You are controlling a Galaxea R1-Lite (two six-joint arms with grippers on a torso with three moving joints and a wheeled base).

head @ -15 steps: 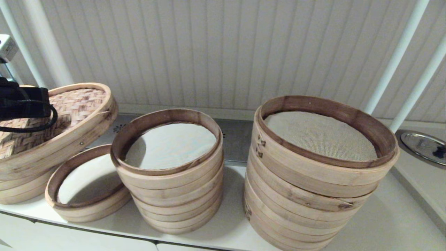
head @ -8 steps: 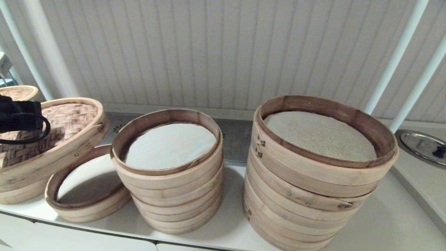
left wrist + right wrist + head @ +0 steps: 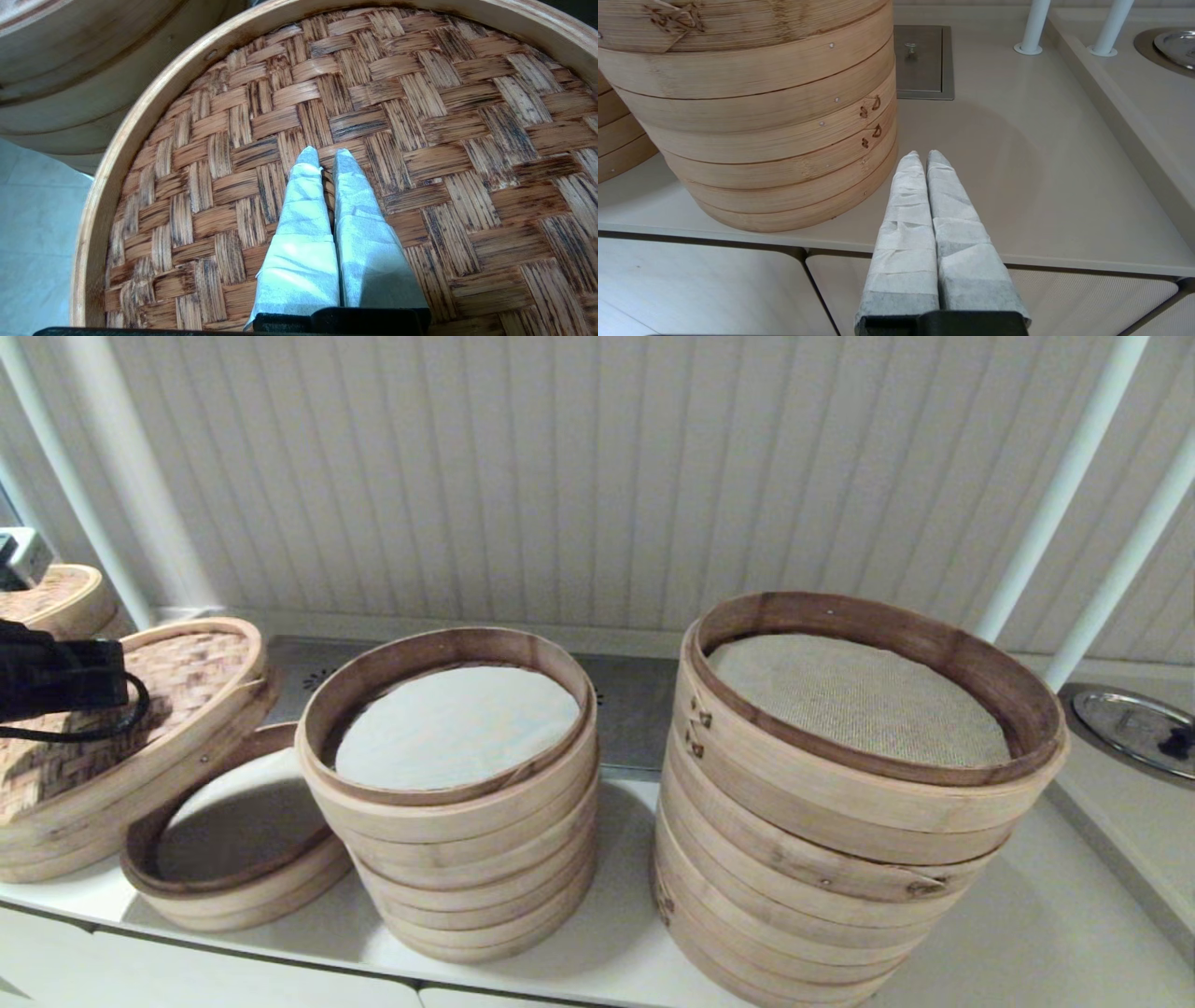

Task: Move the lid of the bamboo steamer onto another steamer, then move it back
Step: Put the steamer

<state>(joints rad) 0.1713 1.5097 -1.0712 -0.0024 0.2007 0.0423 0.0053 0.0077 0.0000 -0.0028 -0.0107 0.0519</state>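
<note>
A: Three open steamers share the counter [image 3: 1027, 933]. Take the middle one, the five-ring stack with the white liner [image 3: 450, 789], as the landmark. Where is the bamboo steamer lid [image 3: 140, 728]?

B: To that stack's left, tilted, woven face up. Its near edge sits low by another bamboo stack at the frame's edge, and its far edge hangs over the low two-ring steamer [image 3: 233, 859], which lies just beside the landmark.

A: Why tilted?

B: The left gripper [image 3: 325, 161] has it by the centre. Its wrapped fingers are pinched nearly together on the weave, likely nipping the small loop handle, which I cannot make out. A single central hold lets a wide lid tip.

A: The other arm?

B: The right gripper [image 3: 923, 158] idles, fingers pressed together on nothing, at the counter's front edge beyond the wide mesh-lined stack [image 3: 859, 803], right of the landmark.
</note>
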